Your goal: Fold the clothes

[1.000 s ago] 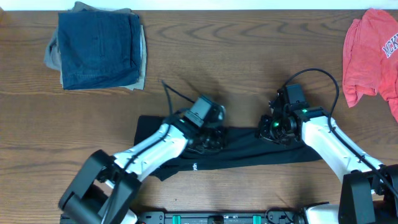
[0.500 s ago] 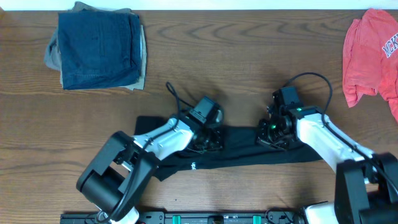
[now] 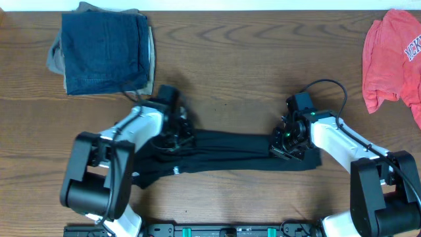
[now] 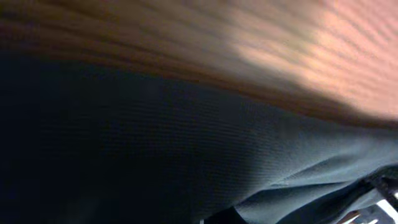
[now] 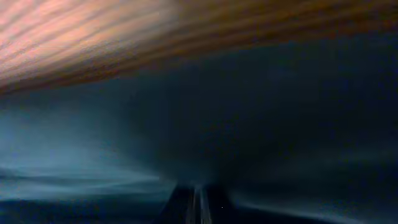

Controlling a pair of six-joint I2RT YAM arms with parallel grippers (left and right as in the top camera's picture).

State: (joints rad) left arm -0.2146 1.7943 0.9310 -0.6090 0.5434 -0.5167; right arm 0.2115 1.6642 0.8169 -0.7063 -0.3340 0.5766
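Observation:
The black garment (image 3: 230, 148) lies bunched in a long band across the front middle of the table, pulled into lengthwise folds. My left gripper (image 3: 176, 137) is at its left part and my right gripper (image 3: 284, 141) at its right part, both pressed down into the fabric and apparently shut on it. A small white mark (image 3: 176, 170) shows on its lower left edge. In the left wrist view black fabric (image 4: 155, 143) fills most of the frame and hides the fingers. In the right wrist view the fabric (image 5: 249, 124) also fills the frame, blurred.
A folded dark-blue denim and tan pile (image 3: 105, 52) sits at the back left. A coral-red shirt (image 3: 395, 59) with lettering lies at the back right edge. Bare wooden table (image 3: 263, 66) lies behind the garment.
My left gripper has moved left, dragging the whole garment with it. The right gripper has stayed nearly in place.

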